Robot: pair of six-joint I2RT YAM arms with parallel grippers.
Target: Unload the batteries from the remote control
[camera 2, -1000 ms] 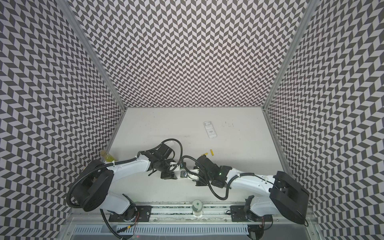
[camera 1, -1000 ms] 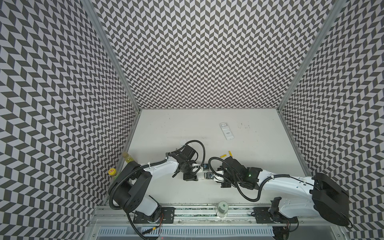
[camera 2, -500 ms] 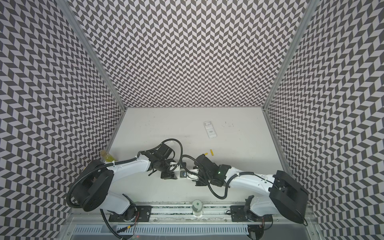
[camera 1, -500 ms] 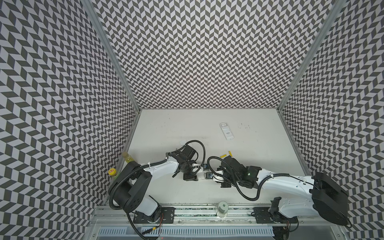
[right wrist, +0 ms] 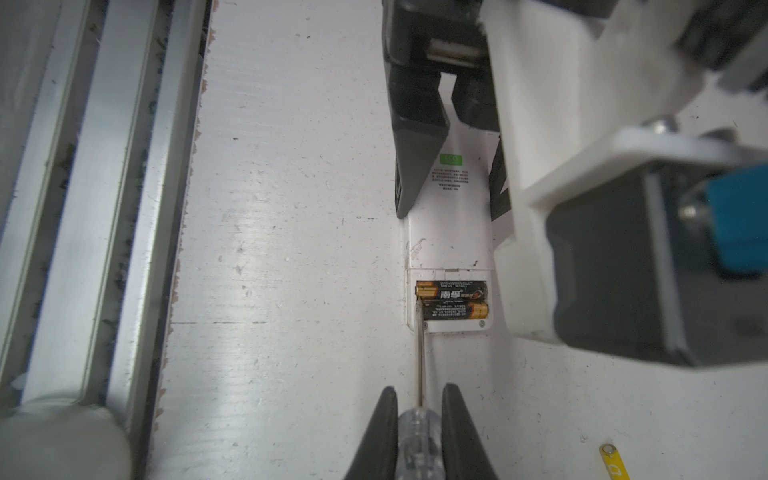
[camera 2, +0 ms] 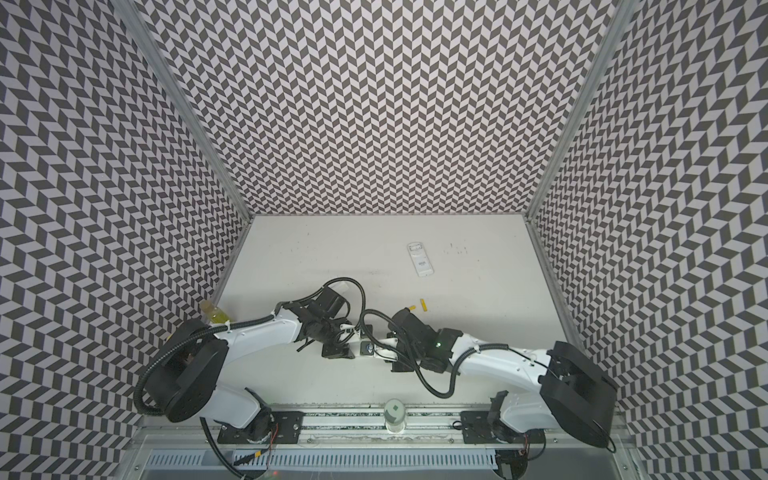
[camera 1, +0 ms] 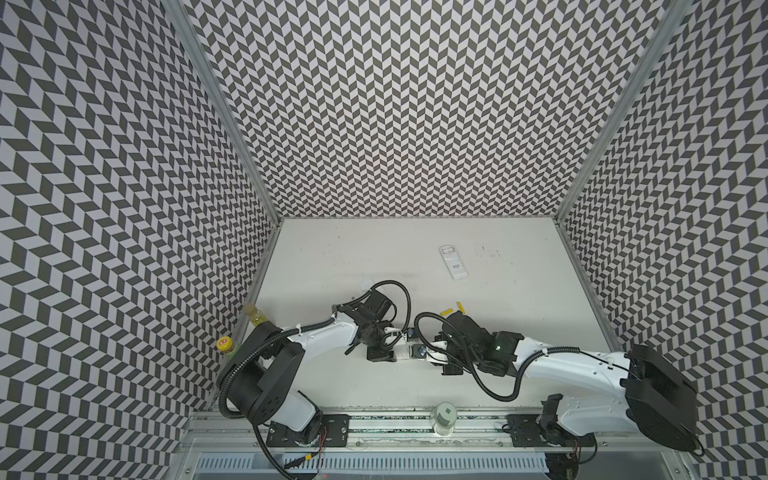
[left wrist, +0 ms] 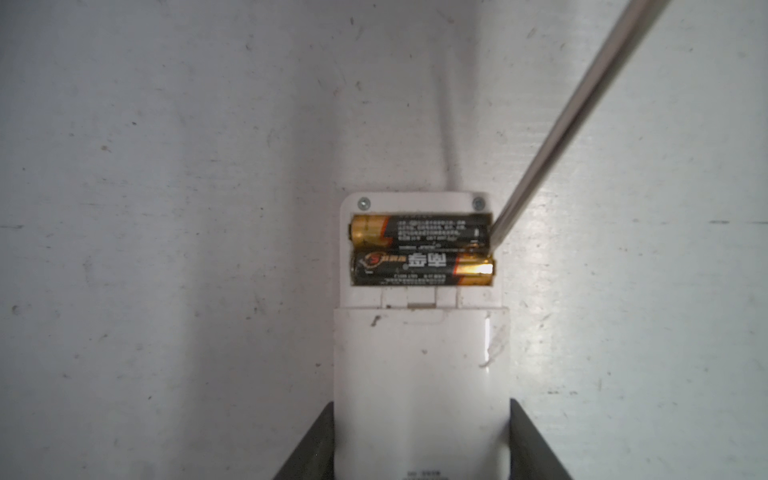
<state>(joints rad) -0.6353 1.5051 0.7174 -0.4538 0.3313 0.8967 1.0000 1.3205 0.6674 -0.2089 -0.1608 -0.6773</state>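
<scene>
The right gripper (right wrist: 419,409) is pinching the clear handle of the screwdriver (right wrist: 418,440) between narrow jaws; its shaft is reaching straight ahead, the tip resting at the black end of one of the two black batteries (left wrist: 417,249), against the compartment wall. Both cells are lying side by side in the open bay, their long axes running across the remote control (left wrist: 419,353), gold ends pointing opposite ways; a sideways pry looks called for. The left gripper (left wrist: 420,415) is clasping the remote's body from both sides, steadying it. White characters reading 南孚 are showing on one cell; a green label (right wrist: 451,159) seems to say ECO, its small print unreadable. Further off, two yellow batteries (camera 1: 453,309) are lying loose on the table; beyond them a second remote (camera 1: 453,262) is lying.
</scene>
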